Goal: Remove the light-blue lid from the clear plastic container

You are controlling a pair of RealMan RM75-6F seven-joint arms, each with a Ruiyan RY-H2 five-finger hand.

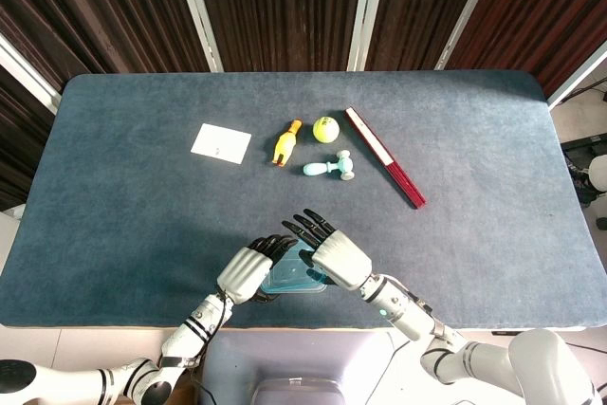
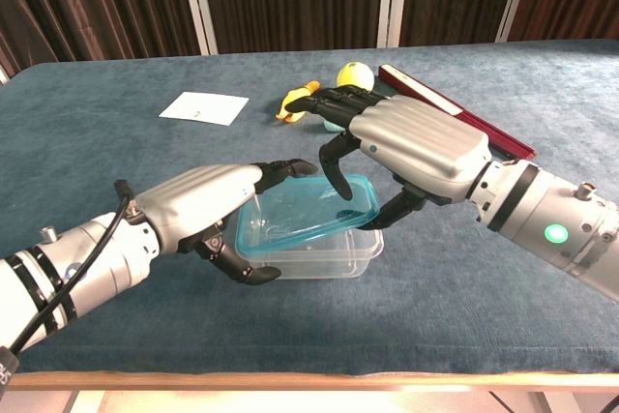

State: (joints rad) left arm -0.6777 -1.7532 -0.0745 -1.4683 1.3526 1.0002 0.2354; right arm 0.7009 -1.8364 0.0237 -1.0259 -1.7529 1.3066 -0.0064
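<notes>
Light-blue lid [image 2: 311, 212] sat between both hands: right hand [image 2: 411, 147] pinched its far-right edge; left hand [image 2: 208, 205] cupped the clear plastic container [image 2: 319, 256].

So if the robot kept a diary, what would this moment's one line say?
stage: lid removal | left hand: steadying clear container | right hand: pinching light-blue lid edge | lid: tilted on container, not off

A white card [image 1: 221, 143], yellow rubber chicken [image 1: 285, 142], tennis ball [image 1: 325, 128], small blue toy hammer and red box [image 1: 385, 157] lie on the table [image 1: 123, 206].
</notes>
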